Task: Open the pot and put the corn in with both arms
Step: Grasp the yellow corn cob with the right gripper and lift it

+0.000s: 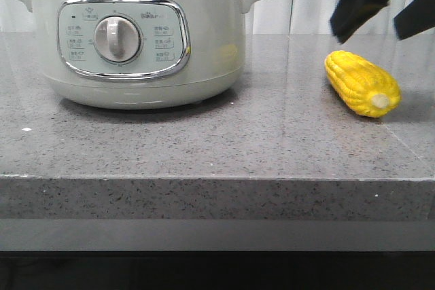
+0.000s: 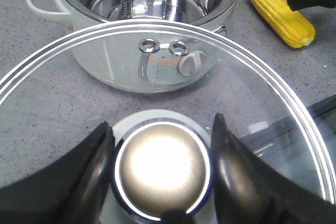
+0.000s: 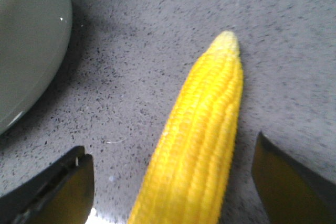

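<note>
Both your right gripper's (image 3: 170,182) open fingers straddled the corn (image 3: 197,145), its long axis running between them.

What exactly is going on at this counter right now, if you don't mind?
The left pincer is shut on the knob of the glass lid, holding it clear of the pot, whose steel inside is bare. The right pincer hangs open over the corn, its fingers either side of the cob, which lies on the stone counter to the pot's right, not yet gripped.
</note>
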`<state>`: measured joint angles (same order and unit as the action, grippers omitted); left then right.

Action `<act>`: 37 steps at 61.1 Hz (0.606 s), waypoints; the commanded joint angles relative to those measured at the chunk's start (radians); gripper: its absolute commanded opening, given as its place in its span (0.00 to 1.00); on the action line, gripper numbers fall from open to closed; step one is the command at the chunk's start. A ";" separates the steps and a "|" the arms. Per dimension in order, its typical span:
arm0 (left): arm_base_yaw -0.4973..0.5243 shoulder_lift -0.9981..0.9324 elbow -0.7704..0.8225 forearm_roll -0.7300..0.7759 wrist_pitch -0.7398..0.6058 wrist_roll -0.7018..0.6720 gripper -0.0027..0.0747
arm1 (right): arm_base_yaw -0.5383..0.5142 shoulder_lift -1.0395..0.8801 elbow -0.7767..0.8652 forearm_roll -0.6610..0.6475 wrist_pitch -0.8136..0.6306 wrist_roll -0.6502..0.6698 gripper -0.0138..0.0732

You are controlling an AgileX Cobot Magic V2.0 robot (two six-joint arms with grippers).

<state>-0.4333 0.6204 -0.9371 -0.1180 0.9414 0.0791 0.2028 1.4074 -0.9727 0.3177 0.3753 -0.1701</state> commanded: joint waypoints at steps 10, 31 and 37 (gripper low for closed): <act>-0.005 -0.005 -0.034 -0.016 -0.135 -0.003 0.28 | 0.002 0.085 -0.058 0.019 -0.085 -0.011 0.87; -0.005 -0.005 -0.034 -0.016 -0.135 -0.003 0.28 | 0.002 0.080 -0.062 0.019 -0.105 -0.011 0.33; -0.005 -0.005 -0.034 -0.016 -0.135 -0.003 0.28 | 0.002 0.071 -0.092 0.019 -0.087 -0.011 0.31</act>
<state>-0.4333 0.6204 -0.9371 -0.1180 0.9414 0.0791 0.2050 1.5311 -1.0084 0.3287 0.3354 -0.1701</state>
